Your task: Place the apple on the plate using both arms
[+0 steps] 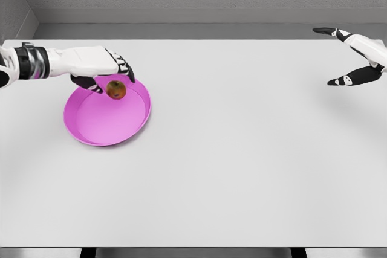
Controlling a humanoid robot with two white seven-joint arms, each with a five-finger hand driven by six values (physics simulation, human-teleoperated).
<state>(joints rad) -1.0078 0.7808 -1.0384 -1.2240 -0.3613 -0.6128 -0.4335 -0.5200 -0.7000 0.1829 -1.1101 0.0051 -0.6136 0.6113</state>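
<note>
A pink plate (103, 122) lies on the white table at the left. A small brown-red apple (116, 89) is at the plate's far rim, right under my left hand (115, 70). The left hand's fingers curl down around the apple, and I cannot tell whether the apple rests on the plate or hangs just above it. My left arm comes in level from the left edge. At the far right my right hand (354, 55) is raised over the table's back corner, fingers spread wide and holding nothing.
The white table (242, 161) stretches across the view, with a grey wall behind it. Its front edge runs along the bottom of the picture.
</note>
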